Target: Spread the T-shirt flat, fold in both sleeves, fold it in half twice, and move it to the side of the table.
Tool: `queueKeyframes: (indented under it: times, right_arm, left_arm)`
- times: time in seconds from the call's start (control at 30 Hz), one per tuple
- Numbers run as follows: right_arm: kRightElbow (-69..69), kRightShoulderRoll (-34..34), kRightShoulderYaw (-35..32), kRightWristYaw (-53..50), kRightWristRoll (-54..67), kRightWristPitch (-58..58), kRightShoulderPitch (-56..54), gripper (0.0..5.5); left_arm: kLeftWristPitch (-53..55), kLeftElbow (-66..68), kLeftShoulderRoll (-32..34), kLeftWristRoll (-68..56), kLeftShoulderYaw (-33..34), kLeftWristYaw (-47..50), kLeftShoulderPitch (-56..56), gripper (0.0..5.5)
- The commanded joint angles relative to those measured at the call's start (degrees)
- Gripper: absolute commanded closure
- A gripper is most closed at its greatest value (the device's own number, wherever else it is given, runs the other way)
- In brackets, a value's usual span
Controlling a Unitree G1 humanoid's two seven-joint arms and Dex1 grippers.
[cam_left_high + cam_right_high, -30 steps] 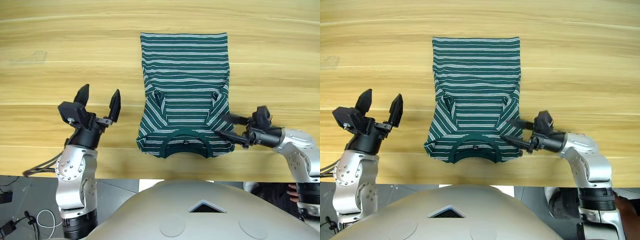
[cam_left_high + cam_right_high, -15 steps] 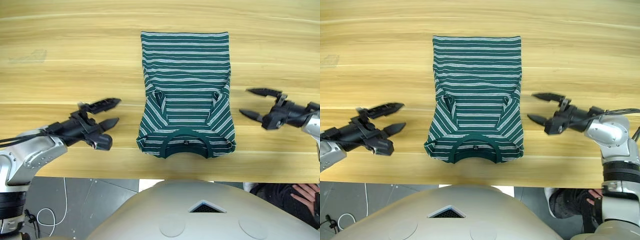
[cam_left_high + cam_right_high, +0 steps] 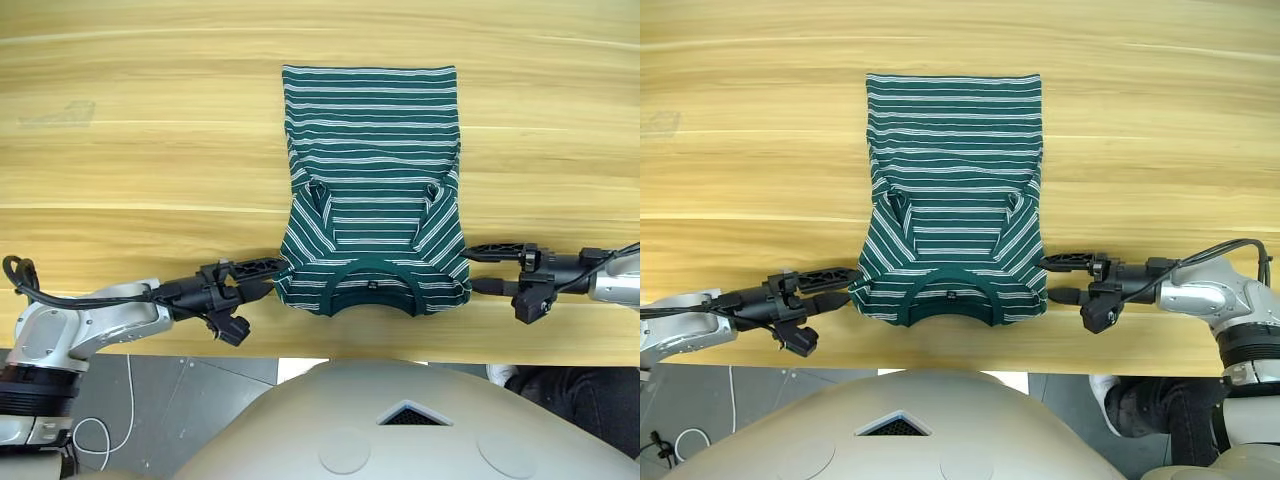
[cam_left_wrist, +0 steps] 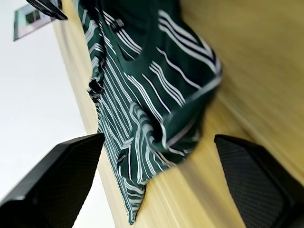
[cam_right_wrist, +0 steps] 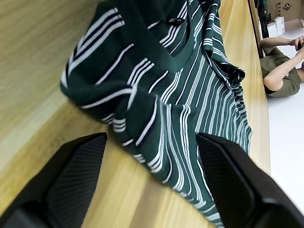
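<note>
A green T-shirt [image 3: 370, 150] with white stripes lies flat on the wooden table [image 3: 130, 150], both sleeves folded in and its collar [image 3: 371, 268] nearest me. My left gripper [image 3: 275, 275] hovers low over the table at the shirt's near left corner, open, its tips at the cloth's edge. In the left wrist view that corner [image 4: 156, 118] sits between the spread fingers [image 4: 61, 185]. My right gripper [image 3: 470, 268] is open at the near right corner, which shows between its fingers [image 5: 71, 175] in the right wrist view.
The table's front edge [image 3: 130, 352] runs a little nearer me than both grippers. Bare wood stretches to the left and right of the shirt and beyond its hem [image 3: 368, 70].
Both grippers have come down and moved inward to the shirt's near corners. The right one had first pulled away from the shirt. The shirt has not shifted.
</note>
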Motion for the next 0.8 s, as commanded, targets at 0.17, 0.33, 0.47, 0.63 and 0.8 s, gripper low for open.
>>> queueKeyframes:
  times: [0.17, 0.33, 0.47, 0.63, 0.8]
  right_arm:
    - [-2.82, -1.22, 5.07, -0.04, 3.52, 4.59, 2.63, 2.00]
    - [-3.72, -1.57, 6.09, -0.45, 4.49, 5.39, 3.30, 2.95]
    - [-4.12, -1.53, 6.40, -0.64, 4.50, 5.62, 3.48, 3.80]
    - [-4.29, -1.21, 6.61, -1.14, 4.43, 5.94, 3.66, 4.82]
    - [-3.98, -0.97, 6.71, -1.27, 4.02, 5.98, 3.49, 5.50]
  left_arm:
    - [1.13, 2.93, -0.23, 0.72, -5.03, -1.34, -4.73, 1.18]
    - [1.70, 4.50, 0.69, 1.58, -6.36, -0.70, -4.80, 1.18]
    - [2.16, 5.64, 1.16, 2.16, -7.22, 0.15, -4.92, 1.54]
    - [2.34, 6.16, 1.60, 2.39, -8.15, 0.57, -5.68, 2.51]
    - [2.65, 7.21, 1.74, 3.28, -9.19, 1.72, -6.19, 3.33]
